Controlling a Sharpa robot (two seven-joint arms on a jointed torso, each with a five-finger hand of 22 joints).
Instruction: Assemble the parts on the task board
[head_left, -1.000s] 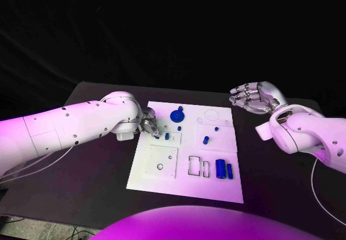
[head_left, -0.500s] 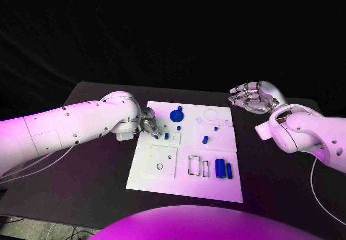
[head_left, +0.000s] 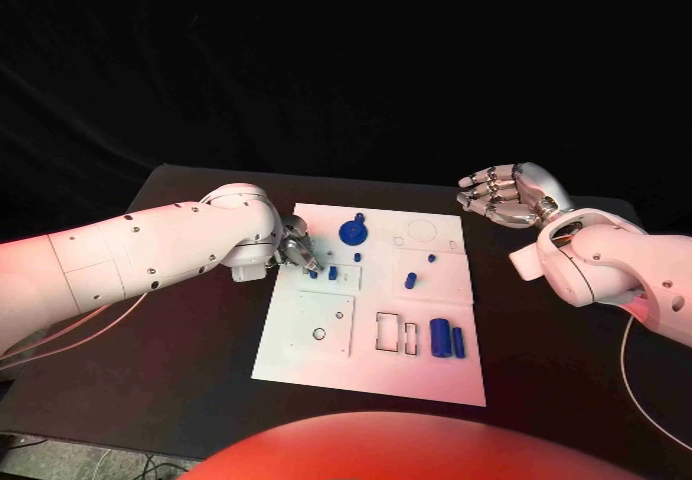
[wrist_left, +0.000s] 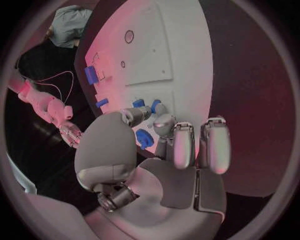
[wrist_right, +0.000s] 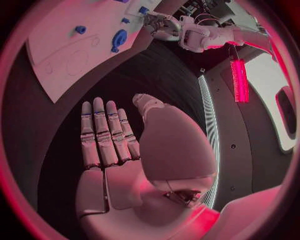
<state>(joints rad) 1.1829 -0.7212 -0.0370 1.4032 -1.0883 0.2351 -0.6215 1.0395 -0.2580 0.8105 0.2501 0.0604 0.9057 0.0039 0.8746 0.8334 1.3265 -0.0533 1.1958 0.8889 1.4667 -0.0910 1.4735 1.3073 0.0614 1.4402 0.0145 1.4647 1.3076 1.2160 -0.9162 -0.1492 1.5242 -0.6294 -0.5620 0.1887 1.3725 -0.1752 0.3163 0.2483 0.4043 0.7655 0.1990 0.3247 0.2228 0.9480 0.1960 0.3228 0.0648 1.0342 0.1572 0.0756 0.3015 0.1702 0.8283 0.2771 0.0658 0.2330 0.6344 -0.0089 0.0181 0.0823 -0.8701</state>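
While several blue parts (head_left: 446, 338) lie loose on the task board (head_left: 325, 355), assembly looks barely begun; the left hand (head_left: 299, 253) pinches a small blue piece (wrist_left: 139, 103) near the board's left edge, and the right hand (head_left: 509, 195) hovers open, off-board.

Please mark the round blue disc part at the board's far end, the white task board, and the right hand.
Round blue disc part (head_left: 353, 233): head view, centre of its top face.
White task board (head_left: 368, 375): head view, bare near end.
Silver right hand (head_left: 508, 196): head view, middle of the hand.
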